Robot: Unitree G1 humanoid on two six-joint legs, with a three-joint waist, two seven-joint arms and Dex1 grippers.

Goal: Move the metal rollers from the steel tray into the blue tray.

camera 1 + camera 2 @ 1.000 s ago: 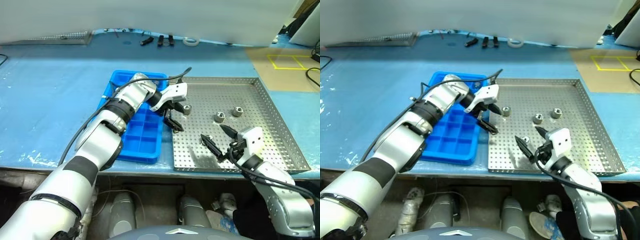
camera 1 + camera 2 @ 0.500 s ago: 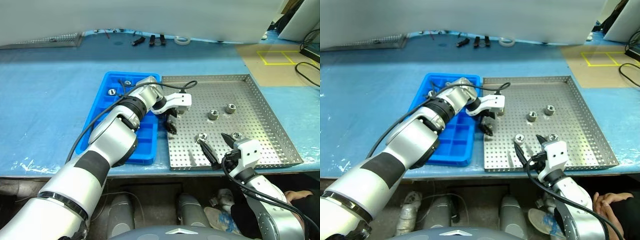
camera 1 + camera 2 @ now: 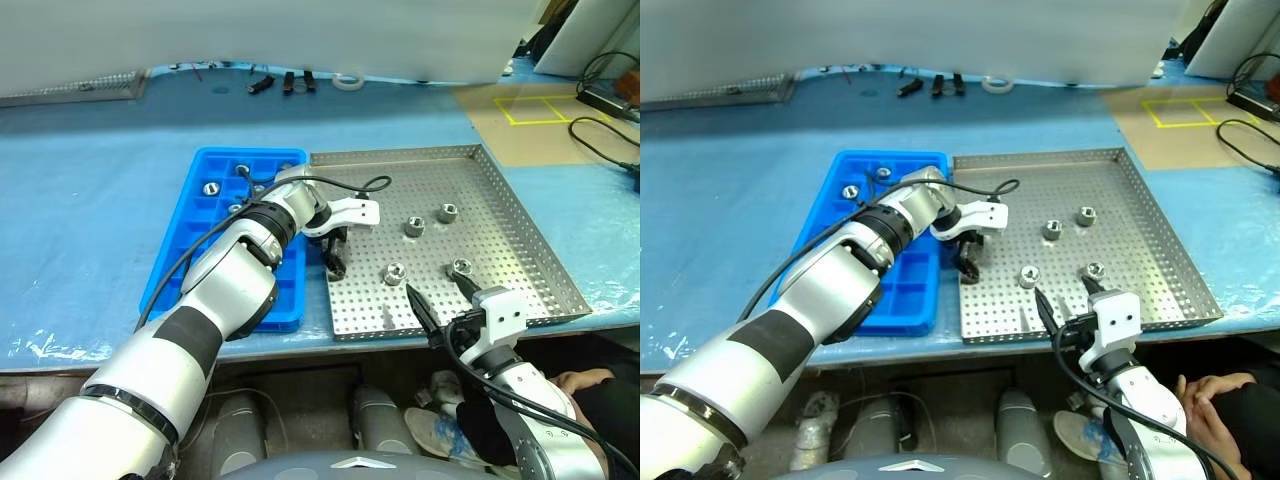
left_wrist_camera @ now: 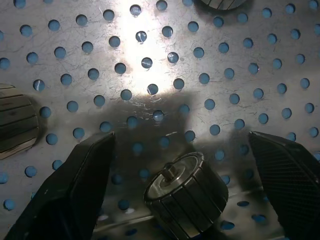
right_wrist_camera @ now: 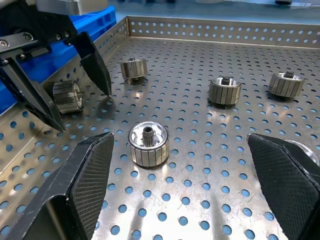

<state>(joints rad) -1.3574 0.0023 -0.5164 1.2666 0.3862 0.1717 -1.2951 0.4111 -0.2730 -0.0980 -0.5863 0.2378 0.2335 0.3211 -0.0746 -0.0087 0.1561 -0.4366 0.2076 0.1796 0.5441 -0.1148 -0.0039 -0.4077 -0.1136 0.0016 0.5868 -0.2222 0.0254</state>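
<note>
At the desk's near edge your right end effector [image 3: 441,301] hangs wide open and empty. Farther in, your left end effector [image 3: 333,252], also open and empty, straddles a roller [image 4: 186,194] lying on its side by the steel tray's [image 3: 520,235] left rim, beside the blue tray [image 3: 190,230].

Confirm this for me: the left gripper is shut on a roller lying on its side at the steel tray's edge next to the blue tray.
Not quite. The left gripper is open, not shut. The left wrist view shows its fingers standing wide on either side of the roller, apart from it. The rest holds: the roller lies on its side on the steel tray, by the edge nearest the blue tray.
</note>
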